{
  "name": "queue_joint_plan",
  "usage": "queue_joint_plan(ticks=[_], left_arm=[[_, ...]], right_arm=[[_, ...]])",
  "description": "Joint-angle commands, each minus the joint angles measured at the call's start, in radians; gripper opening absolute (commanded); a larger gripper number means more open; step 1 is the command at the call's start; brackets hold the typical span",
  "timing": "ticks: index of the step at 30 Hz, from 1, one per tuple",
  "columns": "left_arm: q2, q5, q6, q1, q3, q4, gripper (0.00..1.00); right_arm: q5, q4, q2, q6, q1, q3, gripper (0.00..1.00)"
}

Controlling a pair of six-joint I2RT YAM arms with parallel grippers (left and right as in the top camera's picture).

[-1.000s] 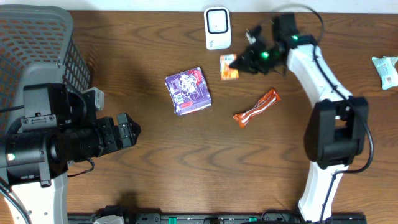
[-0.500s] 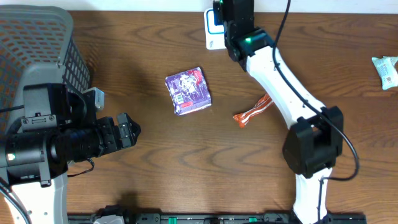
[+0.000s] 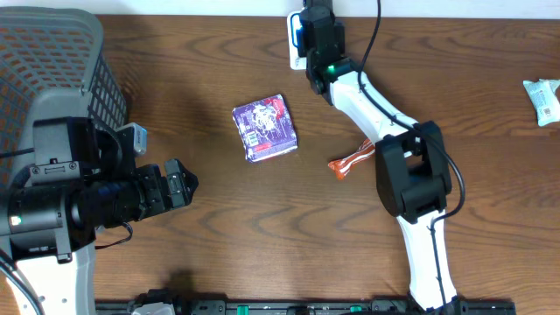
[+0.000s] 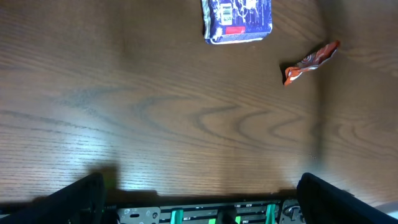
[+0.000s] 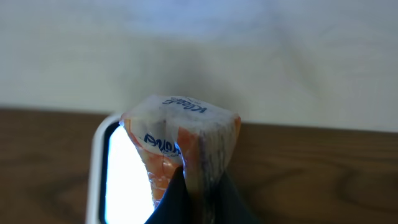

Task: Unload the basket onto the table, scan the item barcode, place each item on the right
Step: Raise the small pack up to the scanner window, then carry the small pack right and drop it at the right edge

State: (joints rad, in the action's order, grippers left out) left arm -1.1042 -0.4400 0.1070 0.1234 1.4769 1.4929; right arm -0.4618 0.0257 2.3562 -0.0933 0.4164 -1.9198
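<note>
My right gripper (image 5: 200,190) is shut on a small orange and white packet (image 5: 180,134) with blue print. It holds the packet upright just in front of the white scanner (image 5: 98,168), whose bright window fills the lower left of the right wrist view. From overhead the right gripper (image 3: 315,19) hangs over the scanner (image 3: 295,45) at the table's far edge and hides the packet. My left gripper (image 3: 180,185) stands open near the left side, with nothing between its fingers (image 4: 81,199).
A purple packet (image 3: 265,129) lies mid-table, and a twisted orange-red wrapper (image 3: 350,160) lies to its right, partly under the right arm. A grey mesh basket (image 3: 52,52) fills the far left corner. Another pale packet (image 3: 544,98) sits at the right edge.
The right arm has swung left and back with the orange and white packet, from beside the scanner to right over it. The left arm has not moved.
</note>
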Motion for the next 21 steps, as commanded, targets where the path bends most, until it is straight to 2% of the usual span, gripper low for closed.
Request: queue_joint_plan(ticks=[1,5,13,20,21], left_arm=[[-0.001,-0.004,-0.005,0.003,-0.002,0.002,0.98],[-0.001,-0.005,-0.005,0.003,-0.002,0.002,0.98],[-0.001,-0.004,-0.005,0.003,-0.002,0.002,0.98],[-0.001,-0.004,-0.005,0.003,-0.002,0.002,0.98],[-0.001,-0.005,-0.005,0.003,-0.002,0.002,0.98]], right_arm=[[-0.138,0.005,-0.119,0.013,-0.037,-0.012,0.01],[-0.174,0.127,-0.222,0.028,-0.118,-0.012,0.01],[-0.352,0.6,-0.276,0.027,-0.372,-0.011,0.01],[-0.201,0.784,-0.23,0.028,-0.608,-0.008,0.01],[-0.172,0.795,-0.227,0.027,-0.634,-0.008,0.09]])
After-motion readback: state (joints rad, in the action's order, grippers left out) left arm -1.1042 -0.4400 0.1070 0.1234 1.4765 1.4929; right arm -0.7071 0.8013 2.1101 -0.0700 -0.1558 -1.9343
